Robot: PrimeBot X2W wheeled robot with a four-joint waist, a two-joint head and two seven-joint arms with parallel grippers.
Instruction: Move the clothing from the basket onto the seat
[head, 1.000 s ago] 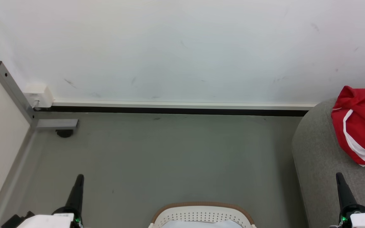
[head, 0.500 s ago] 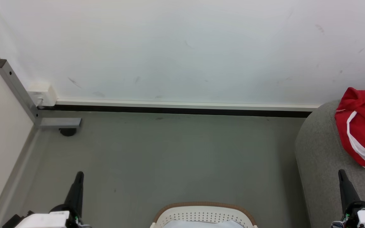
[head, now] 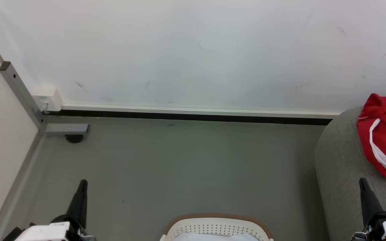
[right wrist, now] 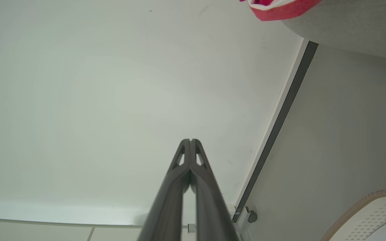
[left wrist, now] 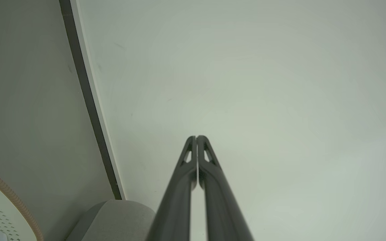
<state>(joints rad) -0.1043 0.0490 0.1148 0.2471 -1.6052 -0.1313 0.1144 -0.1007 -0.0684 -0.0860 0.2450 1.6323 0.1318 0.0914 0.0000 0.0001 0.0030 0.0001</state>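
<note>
Left claw is shut & empty over the floor, so no worry there. Watch your right: right claw, also shut w/ nothing in it, sits by the seat near the clothing. A careless swing could snag it & drag it off the rounded end. The basket holds a white cloth; don't grab that by mistake.
</note>
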